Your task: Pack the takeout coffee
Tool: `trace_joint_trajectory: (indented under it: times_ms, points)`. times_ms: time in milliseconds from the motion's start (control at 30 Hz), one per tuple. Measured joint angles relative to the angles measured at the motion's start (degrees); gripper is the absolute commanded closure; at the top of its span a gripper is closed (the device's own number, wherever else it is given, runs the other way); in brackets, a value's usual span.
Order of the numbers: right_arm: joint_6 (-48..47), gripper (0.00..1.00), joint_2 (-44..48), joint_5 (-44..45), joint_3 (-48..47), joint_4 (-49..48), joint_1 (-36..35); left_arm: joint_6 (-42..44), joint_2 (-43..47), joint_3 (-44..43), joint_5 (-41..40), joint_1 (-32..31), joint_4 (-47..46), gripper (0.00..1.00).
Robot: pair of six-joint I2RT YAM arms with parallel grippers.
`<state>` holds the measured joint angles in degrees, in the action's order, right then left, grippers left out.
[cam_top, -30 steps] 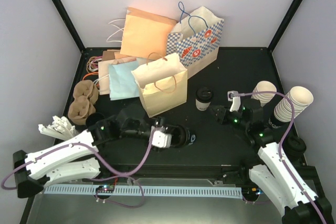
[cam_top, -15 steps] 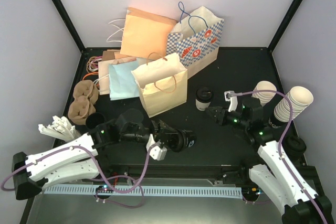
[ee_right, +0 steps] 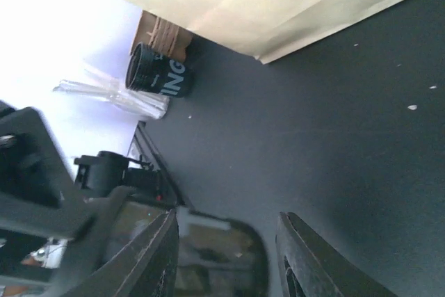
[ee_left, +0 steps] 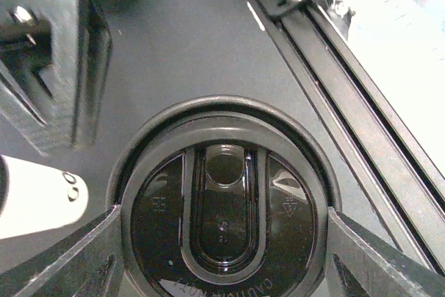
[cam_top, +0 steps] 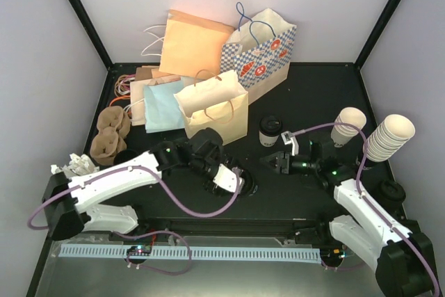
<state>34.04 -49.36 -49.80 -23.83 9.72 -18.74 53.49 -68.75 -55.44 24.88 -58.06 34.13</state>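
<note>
- The takeout coffee [cam_top: 270,131] stands upright on the black tabletop [cam_top: 313,88], just right of the open cream paper bag [cam_top: 215,110], with no hand touching it
- We see a dark mark on its cream side, too small to read; only the overhead view shows this cup at all
- The right hand [cam_top: 271,163] lies low on the near side of the coffee, apart from it; its wrist view shows the hand [ee_right: 228,217] with its fingers [ee_right: 156,255] parted and nothing held between them
- The left hand [cam_top: 236,180] sits further left over a black lid [cam_top: 247,184]
- The left wrist view looks straight down on that lid [ee_left: 224,193], and raised letters at its lower edge read "CAUTION HOT"
- There the left hand [ee_left: 222,217] has its fingers [ee_left: 76,262] spread wide, tips right at the lid's rim; we cannot tell whether they grip it
- The right wrist view alone lets us read white letters "ING" on a black cup [ee_right: 158,74] standing left of the bag's base [ee_right: 278,5]
- The blue-checked bag [cam_top: 263,53] carries red round badges that we cannot read
</note>
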Motion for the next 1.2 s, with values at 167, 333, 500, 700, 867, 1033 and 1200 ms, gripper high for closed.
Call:
trace_joint_trajectory:
  times_ms: [167, 333, 500, 700, 867, 1033, 1200]
  points:
    - [2.6, 0.57, -0.3, -2.7, 1.2, -3.0, -0.9, -0.3, -5.8, -1.7, -0.5, 0.6, 4.2, 0.65]
    - [4.9, 0.57, -0.5, -5.0, 3.6, -5.6, -1.5, -0.3, -13.9, -7.5, -3.1, 0.6, 11.1, 0.67]
    - [5.5, 0.57, -1.5, -6.5, 4.9, -5.8, -3.3, -0.7, -16.7, -9.4, -5.3, 0.6, 13.0, 0.66]
    - [5.5, 0.58, -3.8, -6.6, 5.8, -6.4, -6.0, -2.8, -18.9, -10.5, -9.4, 0.5, 14.0, 0.65]
    - [6.4, 0.60, -7.6, -6.1, 6.4, -8.1, -8.4, -4.0, -20.2, -11.7, -10.6, -0.1, 13.9, 0.65]
    - [7.1, 0.66, -11.4, -5.0, 6.3, -10.3, -11.6, -4.5, -20.3, -11.8, -10.5, -0.1, 13.4, 0.65]
    - [8.3, 0.72, -12.2, -3.0, 6.3, -11.7, -12.1, -4.6, -19.7, -10.8, -10.3, 0.0, 12.4, 0.65]
